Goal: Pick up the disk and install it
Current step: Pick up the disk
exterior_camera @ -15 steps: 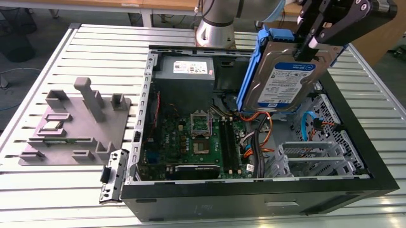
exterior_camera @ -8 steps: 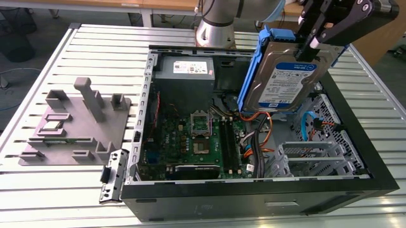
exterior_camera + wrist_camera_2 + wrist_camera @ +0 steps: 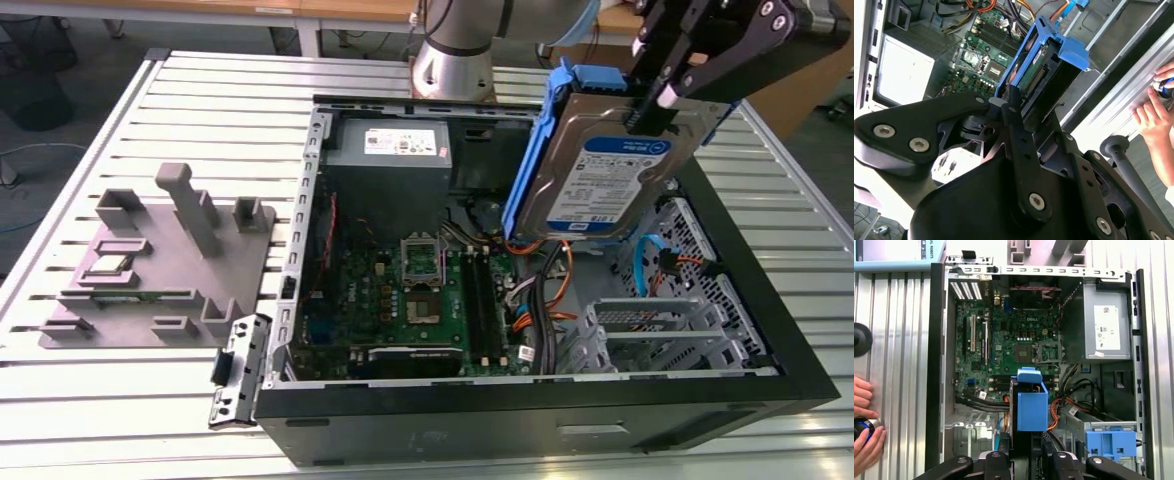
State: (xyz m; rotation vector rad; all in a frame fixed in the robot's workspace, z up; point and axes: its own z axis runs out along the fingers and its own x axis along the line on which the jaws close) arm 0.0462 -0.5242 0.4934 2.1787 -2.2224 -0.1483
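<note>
The gripper [image 3: 663, 95] is at 1 o'clock in the exterior view, above the open computer case [image 3: 534, 425]. Its fingers are clamped on the upper edge of the disk [image 3: 607, 175], one against each broad face.

The disk is held on edge, tilted, with its labelled silver face toward the camera and its blue carrier frame along the edge on the exterior view's left. It hangs over the case interior and touches no part of it. In the first wrist view the disk [image 3: 1032, 407] sits over the edge of the motherboard [image 3: 1004, 340] nearest the orange cables.

Case contents, exterior view:
- power supply [image 3: 390, 146] at 11 o'clock;
- motherboard [image 3: 400, 295] at centre;
- metal drive cage [image 3: 654, 330] at 4 o'clock.

A blue bracket [image 3: 1111, 442] sits in a bay of the case. A grey fixture block [image 3: 147, 270] stands at 9 o'clock on the slatted table [image 3: 120, 430]. A person's hand [image 3: 1154, 120] rests on the table beside the case.
</note>
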